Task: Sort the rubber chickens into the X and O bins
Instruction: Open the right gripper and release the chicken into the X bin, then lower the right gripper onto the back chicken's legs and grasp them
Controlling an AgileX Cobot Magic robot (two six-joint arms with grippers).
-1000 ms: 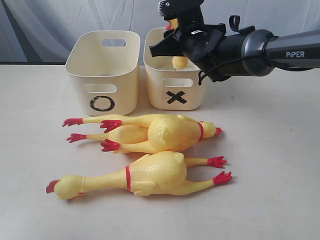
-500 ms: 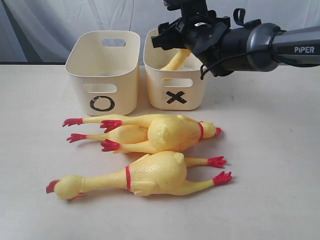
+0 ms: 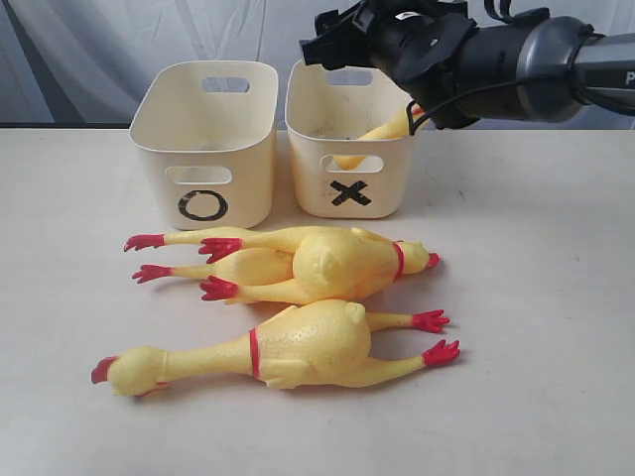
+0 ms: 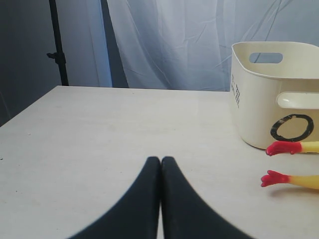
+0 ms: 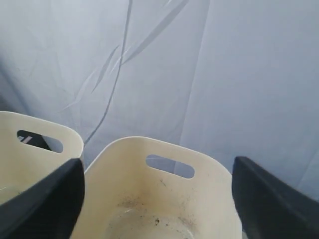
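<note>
The cream X bin (image 3: 349, 193) stands right of the alike O bin (image 3: 203, 203). One yellow rubber chicken (image 3: 382, 134) lies inside the X bin, leaning on its right wall. My right gripper (image 3: 332, 45) hangs open above that bin with nothing between its fingers (image 5: 47, 201); its wrist view looks down into the X bin (image 5: 149, 143). On the table lie a chicken group (image 3: 332, 260) with several red feet, and a nearer chicken (image 3: 298, 342). My left gripper (image 4: 160, 160) is shut and empty, low over the table left of the O bin (image 4: 264, 104).
Red chicken feet (image 4: 281, 148) lie just in front of the O bin in the left wrist view. A grey curtain (image 3: 89, 50) hangs behind the table. A dark stand pole (image 4: 57, 45) rises at the table's far left corner.
The right gripper let go of the chicken it held upright over the X bin. The chicken dropped in and tipped against the right wall. The gripper rose slightly.
</note>
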